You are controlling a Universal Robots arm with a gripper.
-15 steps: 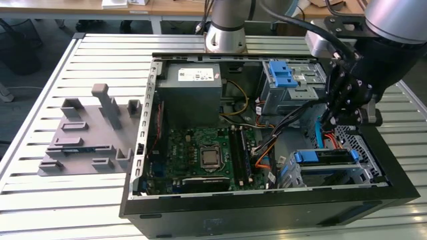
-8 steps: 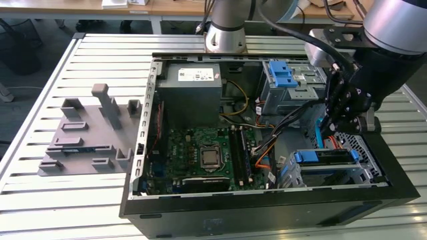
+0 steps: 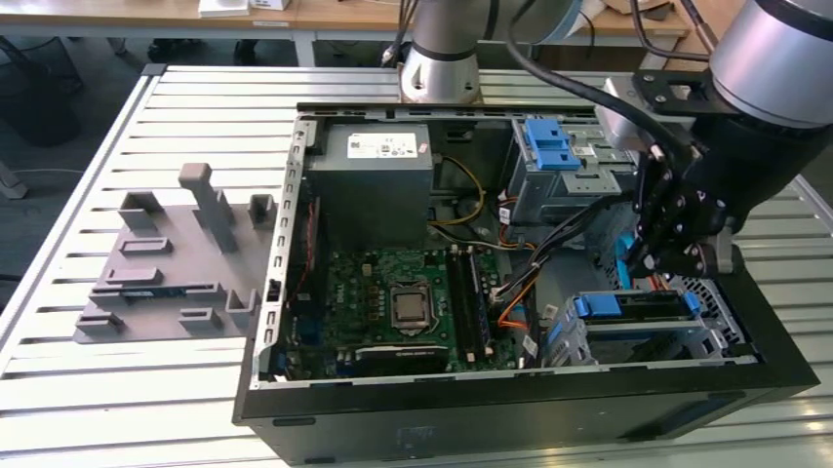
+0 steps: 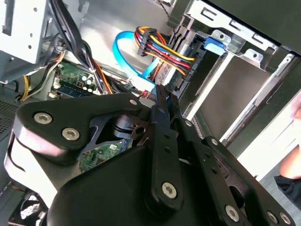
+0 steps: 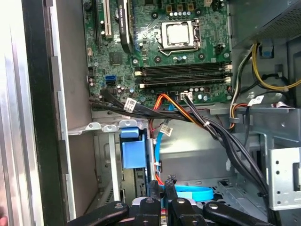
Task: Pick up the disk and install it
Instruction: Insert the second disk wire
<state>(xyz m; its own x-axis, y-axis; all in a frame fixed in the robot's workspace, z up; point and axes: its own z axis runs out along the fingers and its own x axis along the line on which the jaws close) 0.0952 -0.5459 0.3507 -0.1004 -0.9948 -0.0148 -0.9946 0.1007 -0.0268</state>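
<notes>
The black two-fingered gripper [image 3: 654,265] is hanging inside the open black computer tower case [image 3: 390,414], at about 3 o'clock from the green motherboard [image 3: 390,292] in the exterior view. Its jaws are sitting drawn close together with only a thin gap, and nothing is showing between them. The flat silver disk in its blue plastic carrier frame [image 3: 641,310] is lying in the metal drive bay at the case's 4 o'clock corner, just below the gripper. A light-blue flat data cable [image 5: 188,193] is curving beside the fingertips [image 5: 169,181].

The gripper [image 3: 680,255] hides part of the drive cage [image 3: 651,322].
</notes>
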